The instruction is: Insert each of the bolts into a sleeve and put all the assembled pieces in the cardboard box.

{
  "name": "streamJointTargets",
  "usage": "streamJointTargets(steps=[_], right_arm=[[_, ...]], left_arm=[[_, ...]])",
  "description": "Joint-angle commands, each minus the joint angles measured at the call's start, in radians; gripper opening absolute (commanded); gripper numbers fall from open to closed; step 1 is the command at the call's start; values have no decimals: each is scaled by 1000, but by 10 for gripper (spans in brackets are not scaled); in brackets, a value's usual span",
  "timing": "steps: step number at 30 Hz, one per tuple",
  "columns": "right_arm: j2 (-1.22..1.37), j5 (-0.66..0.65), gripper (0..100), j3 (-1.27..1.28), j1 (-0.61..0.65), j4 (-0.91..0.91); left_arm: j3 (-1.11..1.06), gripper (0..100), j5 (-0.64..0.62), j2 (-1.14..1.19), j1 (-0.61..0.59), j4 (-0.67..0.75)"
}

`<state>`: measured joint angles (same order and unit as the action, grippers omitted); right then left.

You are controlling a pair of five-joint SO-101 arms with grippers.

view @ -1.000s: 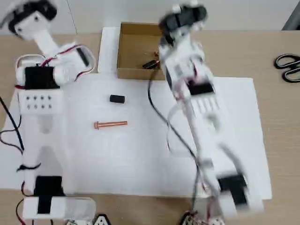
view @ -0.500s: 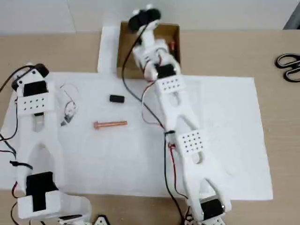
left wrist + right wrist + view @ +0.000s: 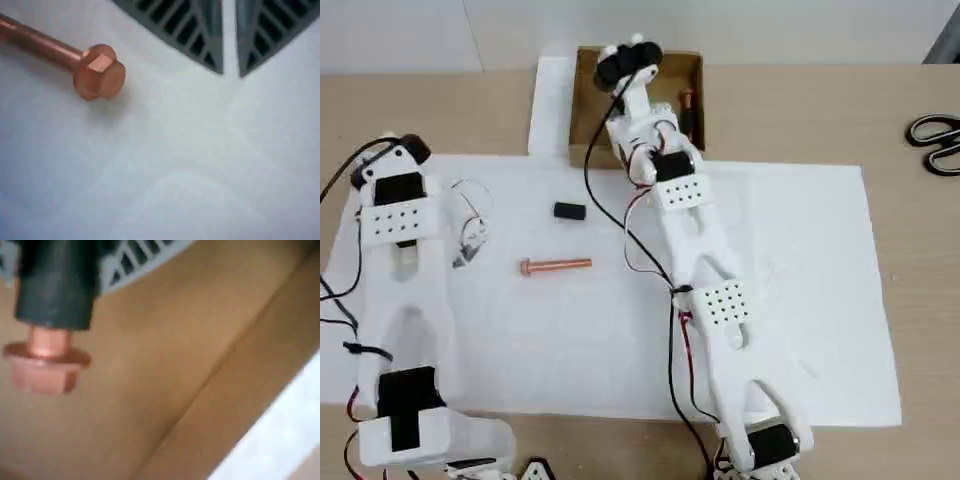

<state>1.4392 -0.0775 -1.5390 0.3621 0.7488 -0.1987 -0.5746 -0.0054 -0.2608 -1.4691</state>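
A loose copper bolt (image 3: 556,265) lies on the white sheet, with a loose black sleeve (image 3: 570,211) a little behind it. My left gripper (image 3: 470,237) rests low on the sheet just left of the bolt's head (image 3: 100,73), its fingers (image 3: 200,35) closed to a thin slit with nothing between them. My right gripper (image 3: 55,265) hangs inside the cardboard box (image 3: 582,100), shut on a black sleeve (image 3: 55,287) with a copper bolt head (image 3: 47,367) sticking out of it. A copper-and-black piece (image 3: 687,110) shows in the box beside that arm's wrist.
Under both arms a white paper sheet (image 3: 800,250) covers the wooden table. Scissors (image 3: 935,140) lie at the far right edge. The box stands at the back edge of the sheet, with the right arm (image 3: 705,260) stretched across the sheet's middle toward it.
The right arm swung left and reached into the box. The left arm drew back and came down onto the sheet beside the loose bolt. Over the last half second both barely shifted.
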Motion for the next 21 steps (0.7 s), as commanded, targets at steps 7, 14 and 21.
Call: streamJointTargets(steps=[7, 14, 21], right_arm=[[-30, -5, 273, -75, 10, 8], [-208, -3, 273, -144, 13, 312], [-541, -9, 266, -132, 62, 862]], left_arm=[[10, 6, 8, -11, 49, -14], [51, 6, 8, -9, 46, 0], [134, 6, 5, -9, -51, -8]])
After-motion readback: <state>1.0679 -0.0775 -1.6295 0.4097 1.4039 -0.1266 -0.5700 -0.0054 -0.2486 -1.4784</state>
